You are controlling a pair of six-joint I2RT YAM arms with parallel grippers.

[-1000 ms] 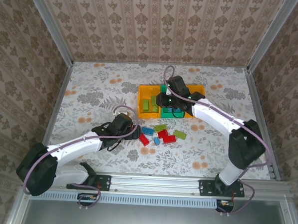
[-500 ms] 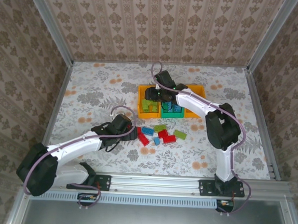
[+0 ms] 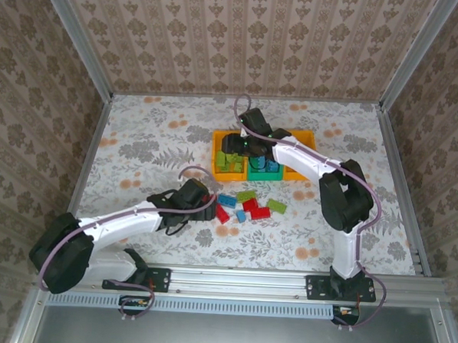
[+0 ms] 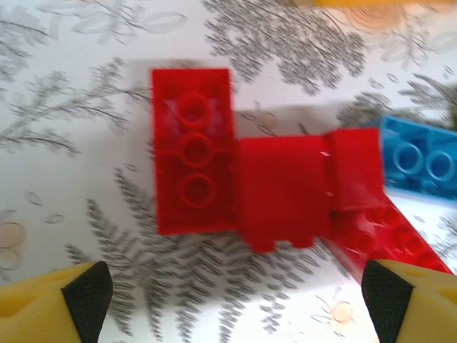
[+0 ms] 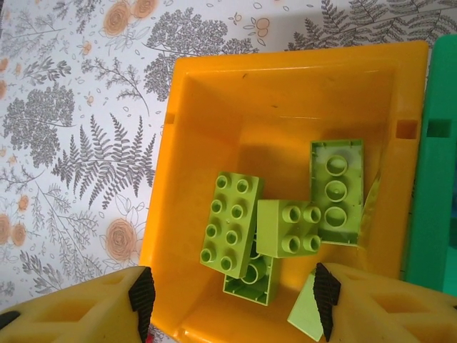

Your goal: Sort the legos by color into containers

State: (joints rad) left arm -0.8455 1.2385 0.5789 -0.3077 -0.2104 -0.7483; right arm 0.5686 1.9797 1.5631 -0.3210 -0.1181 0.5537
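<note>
Three bins [image 3: 307,137] sit in a row at the far middle of the table [image 3: 138,144]. Green legos [image 5: 232,221] lie in the left orange bin [image 5: 170,214], and blue ones [image 3: 267,167] in the green middle bin [image 3: 256,174]. Loose red bricks [image 4: 193,150], blue bricks [image 3: 227,200] and green bricks [image 3: 246,195] lie nearer, between the arms. The left arm reaches over them, its left pincer [image 4: 235,296] wide open above several red bricks. The right arm stretches far, and the right pincer [image 5: 232,304] hangs partly open over the left orange bin.
</note>
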